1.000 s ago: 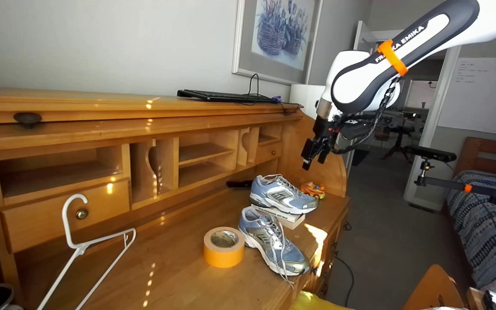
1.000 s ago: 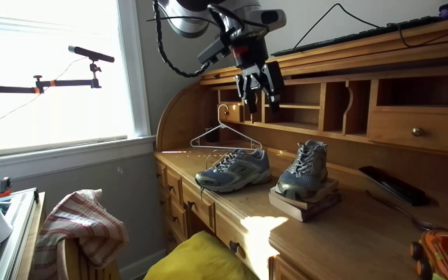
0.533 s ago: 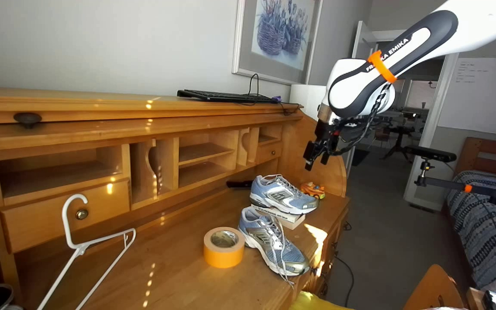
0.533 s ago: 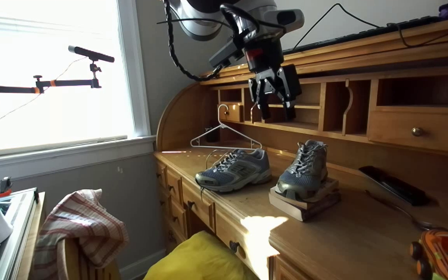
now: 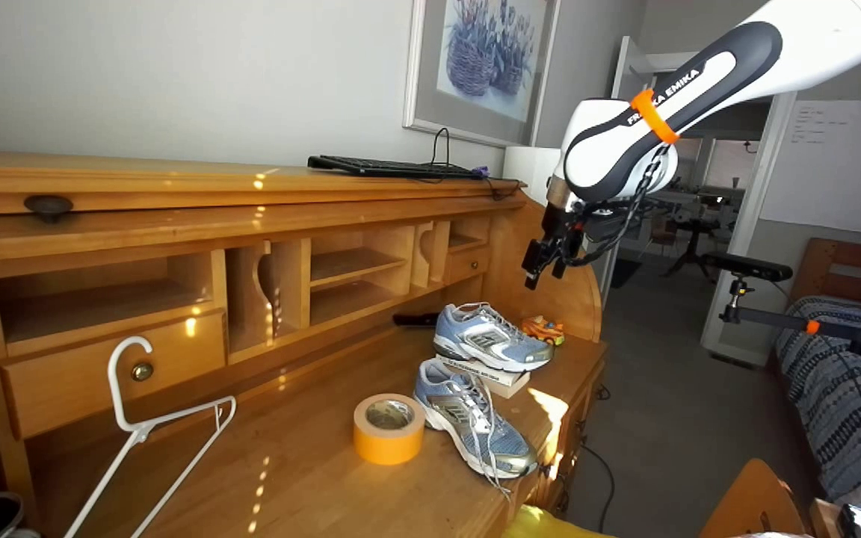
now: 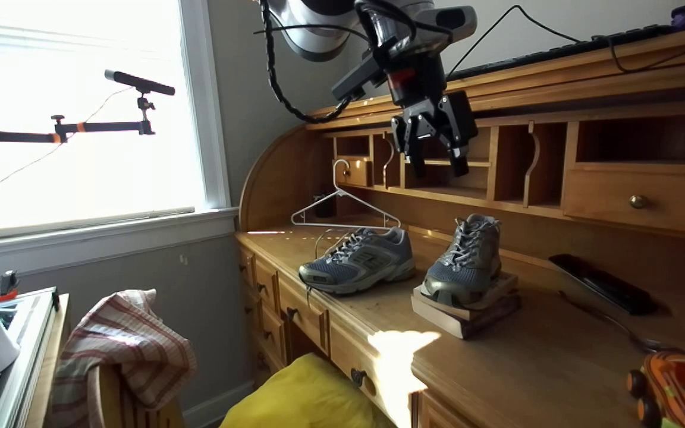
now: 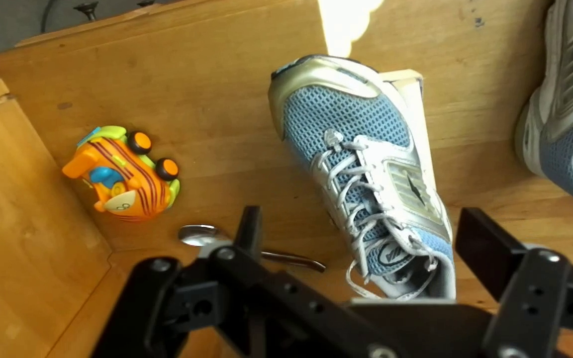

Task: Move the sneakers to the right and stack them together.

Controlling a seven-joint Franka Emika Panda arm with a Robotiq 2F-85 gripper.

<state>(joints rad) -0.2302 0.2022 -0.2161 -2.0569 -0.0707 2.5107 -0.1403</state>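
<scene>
One silver-grey sneaker with blue mesh (image 5: 490,338) rests on a small stack of books (image 6: 446,318); it also shows in an exterior view (image 6: 461,264) and the wrist view (image 7: 346,114). The second sneaker (image 5: 468,422) stands on the desk beside the books, in an exterior view (image 6: 360,261) and at the right edge of the wrist view (image 7: 572,99). My gripper (image 6: 439,171) is open and empty, well above the sneaker on the books. In the wrist view, the gripper's (image 7: 361,223) fingers stand apart on either side of that sneaker's heel end. The heel is partly hidden by the gripper.
A yellow tape roll (image 5: 389,441) sits beside the lower sneaker. A white hanger (image 6: 342,205) stands on the desk. An orange toy car (image 7: 127,174), a spoon (image 7: 291,259) and a black object (image 6: 604,282) lie near the books. Cubbies (image 6: 446,145) and a side wall (image 7: 23,223) bound the desk.
My gripper has shifted sideways over the desk, to the right in an exterior view, dipping then rising slightly. It stays open. The sneakers have not moved.
</scene>
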